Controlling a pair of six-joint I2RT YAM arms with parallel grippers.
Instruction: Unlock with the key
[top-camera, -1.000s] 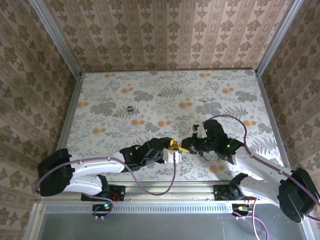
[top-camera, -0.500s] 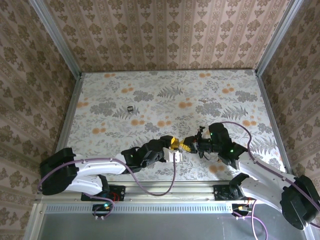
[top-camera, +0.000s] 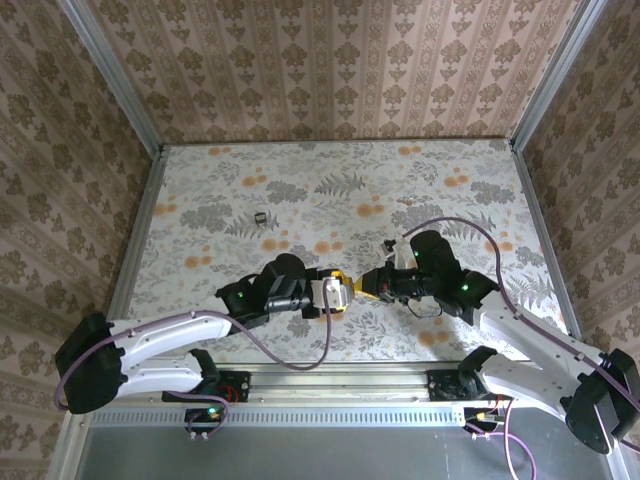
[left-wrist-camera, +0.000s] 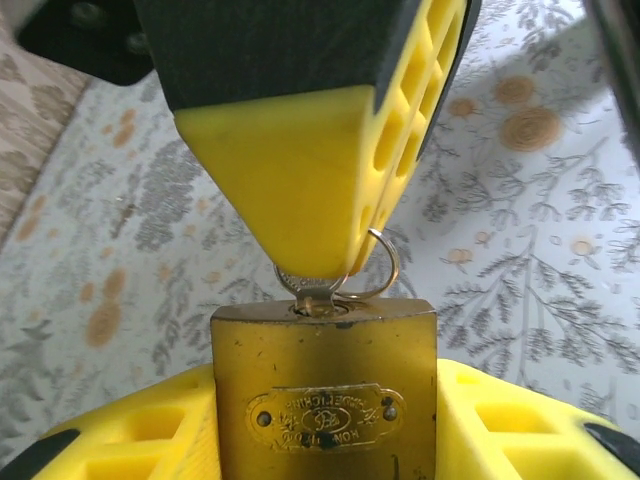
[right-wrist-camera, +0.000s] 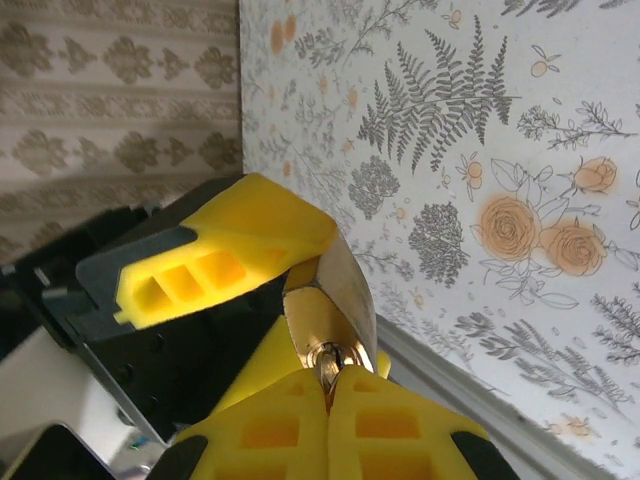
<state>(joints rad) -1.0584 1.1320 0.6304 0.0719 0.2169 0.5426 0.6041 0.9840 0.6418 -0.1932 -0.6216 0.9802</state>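
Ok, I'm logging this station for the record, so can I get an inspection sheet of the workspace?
Surface: floral table, flat.
Job's things: padlock held up, shackle hidden; key in its keyhole, ring attached.
Clutter: small dark object mid-table, left.
Grippers: left gripper shut on padlock; right gripper shut on key.
Cables: purple cables loop off both arms, clear of padlock.
Surroundings: wallpapered walls on three sides.

The table (top-camera: 330, 190), covered in a grey-and-orange floral print, carries a small dark object (top-camera: 260, 218) left of centre.
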